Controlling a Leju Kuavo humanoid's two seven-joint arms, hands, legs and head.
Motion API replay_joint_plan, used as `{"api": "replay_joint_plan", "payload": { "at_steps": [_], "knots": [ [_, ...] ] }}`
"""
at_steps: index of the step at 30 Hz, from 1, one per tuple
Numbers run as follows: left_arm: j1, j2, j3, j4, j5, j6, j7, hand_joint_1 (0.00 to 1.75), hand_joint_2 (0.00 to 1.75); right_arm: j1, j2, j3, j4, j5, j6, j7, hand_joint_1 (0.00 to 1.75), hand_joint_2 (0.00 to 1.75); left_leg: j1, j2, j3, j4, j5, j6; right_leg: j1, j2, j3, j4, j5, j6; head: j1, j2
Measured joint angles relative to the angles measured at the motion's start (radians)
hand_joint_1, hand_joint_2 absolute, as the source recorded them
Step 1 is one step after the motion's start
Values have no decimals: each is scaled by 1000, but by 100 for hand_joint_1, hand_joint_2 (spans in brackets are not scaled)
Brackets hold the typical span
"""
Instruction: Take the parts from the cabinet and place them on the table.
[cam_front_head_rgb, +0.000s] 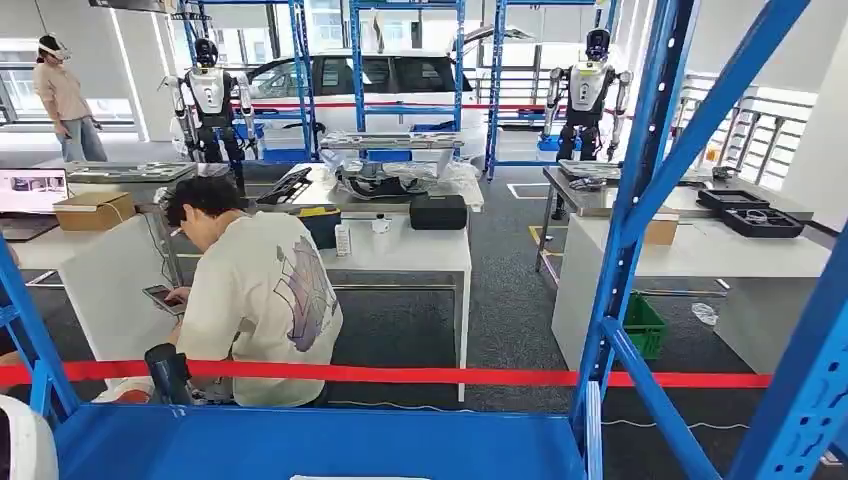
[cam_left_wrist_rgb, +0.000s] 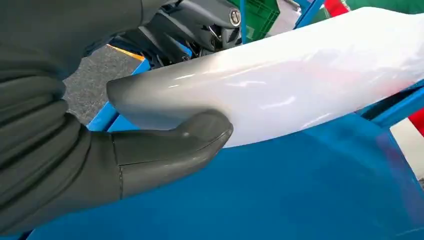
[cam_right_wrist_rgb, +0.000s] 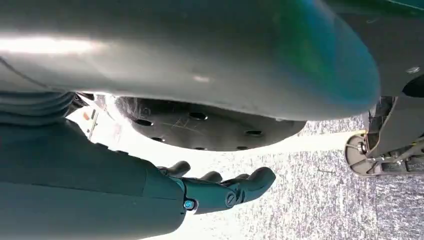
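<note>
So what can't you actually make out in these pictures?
- White part, left wrist view: its far end is cut off by the picture's edge, and the left thumb covers a bit of its lower edge.
- Left hand's fingers: hidden behind the part, so the grip is unclear.
- Right hand, right wrist view: a large blurred grey shape hides what lies beyond it.

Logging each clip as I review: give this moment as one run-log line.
left hand: thumb on white part above blue shelf | right hand: holds nothing, fingers apart | part not yet on table
</note>
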Motion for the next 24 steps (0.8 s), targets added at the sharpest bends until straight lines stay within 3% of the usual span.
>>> {"api": "replay_joint_plan", "payload": {
  "at_steps": [18,24],
  "knots": [
    [52,7,6,-59,-32,2,-15,175,175,0,0,16,0,0,0,0,0,0,0,0,1,0,0,0,0,0,0,0,0,0,0,0],
    [64,3,6,-111,-120,24,24,175,175,0,0,16,0,-2,0,-2,0,0,0,0,2,0,0,0,0,0,0,0,0,0,0,0]
  ]
}}
